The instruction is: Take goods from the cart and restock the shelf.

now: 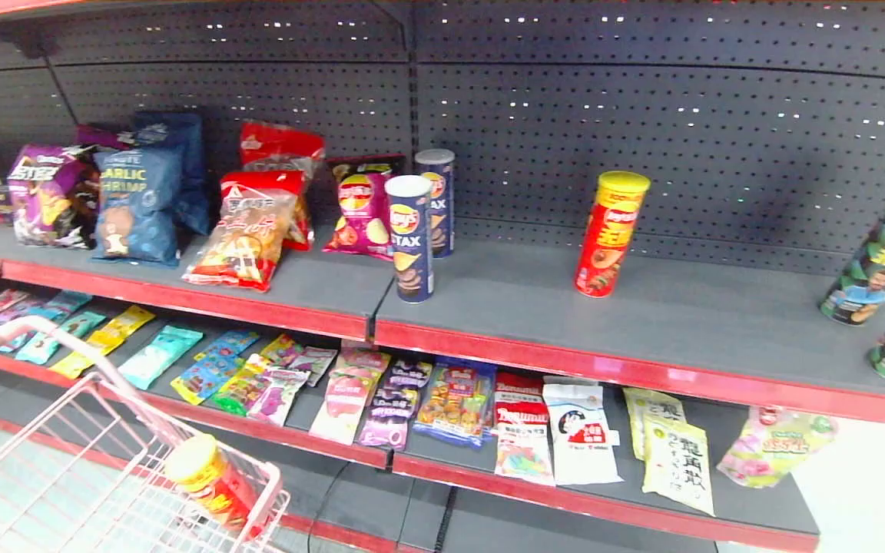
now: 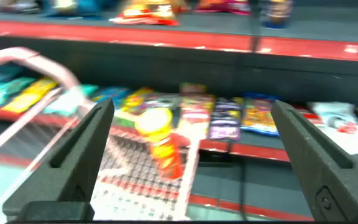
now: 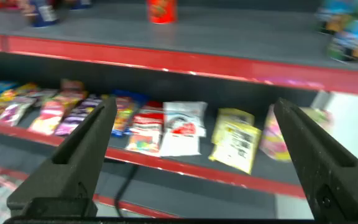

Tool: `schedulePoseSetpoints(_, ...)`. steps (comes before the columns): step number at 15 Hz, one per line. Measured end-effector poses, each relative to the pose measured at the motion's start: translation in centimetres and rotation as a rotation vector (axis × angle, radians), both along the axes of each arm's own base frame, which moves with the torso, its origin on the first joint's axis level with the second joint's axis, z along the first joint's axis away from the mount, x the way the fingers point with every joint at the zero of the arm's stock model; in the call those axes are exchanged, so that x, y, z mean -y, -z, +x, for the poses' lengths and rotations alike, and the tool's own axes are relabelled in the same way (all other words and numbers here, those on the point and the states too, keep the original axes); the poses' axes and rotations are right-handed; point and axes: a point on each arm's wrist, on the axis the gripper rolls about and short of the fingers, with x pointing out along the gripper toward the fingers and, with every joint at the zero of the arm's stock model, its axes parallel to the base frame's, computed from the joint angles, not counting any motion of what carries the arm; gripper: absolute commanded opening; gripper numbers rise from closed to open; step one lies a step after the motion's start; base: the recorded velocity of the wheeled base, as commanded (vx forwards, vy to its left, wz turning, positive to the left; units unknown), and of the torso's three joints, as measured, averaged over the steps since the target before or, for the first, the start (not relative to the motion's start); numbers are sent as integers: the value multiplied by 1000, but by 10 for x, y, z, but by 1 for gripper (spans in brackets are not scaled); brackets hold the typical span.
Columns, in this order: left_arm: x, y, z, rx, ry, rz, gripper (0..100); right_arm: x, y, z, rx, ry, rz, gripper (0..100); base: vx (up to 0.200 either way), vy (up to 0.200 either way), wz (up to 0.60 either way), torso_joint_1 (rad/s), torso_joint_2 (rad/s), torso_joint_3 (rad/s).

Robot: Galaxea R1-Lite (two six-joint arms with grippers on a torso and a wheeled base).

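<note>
A red chip can with a yellow lid [image 1: 216, 480] lies tilted in the front corner of the pink wire cart [image 1: 135, 407] at the lower left. In the left wrist view my left gripper [image 2: 191, 109] is open above and short of the cart [image 2: 30, 124], with the same can [image 2: 163, 143] showing between its fingers farther off. A matching red can [image 1: 610, 234] stands upright on the grey upper shelf [image 1: 504, 299]. My right gripper [image 3: 194, 106] is open and holds nothing; it faces the lower shelf's snack packets [image 3: 182, 127].
Two blue cans [image 1: 409, 238] and several chip bags [image 1: 243, 238] stand on the upper shelf's left half. Green cans [image 1: 876, 261] are at its right end. Bare shelf lies on both sides of the red can. Candy packets [image 1: 442, 403] line the lower shelf.
</note>
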Motion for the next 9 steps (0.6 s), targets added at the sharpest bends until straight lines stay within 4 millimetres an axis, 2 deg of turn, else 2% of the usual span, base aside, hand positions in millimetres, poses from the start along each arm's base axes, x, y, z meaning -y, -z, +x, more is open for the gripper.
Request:
schedulePoseSetpoints(7, 0, 0, 0, 0, 0, 0, 100, 0, 0, 0, -1, 0, 2, 100, 0, 0, 600, 4, 4, 2)
schedulePoseSetpoints(9, 0, 0, 0, 1, 0, 0, 100, 0, 0, 0, 0, 0, 5, 100, 0, 0, 0, -43, 84, 52)
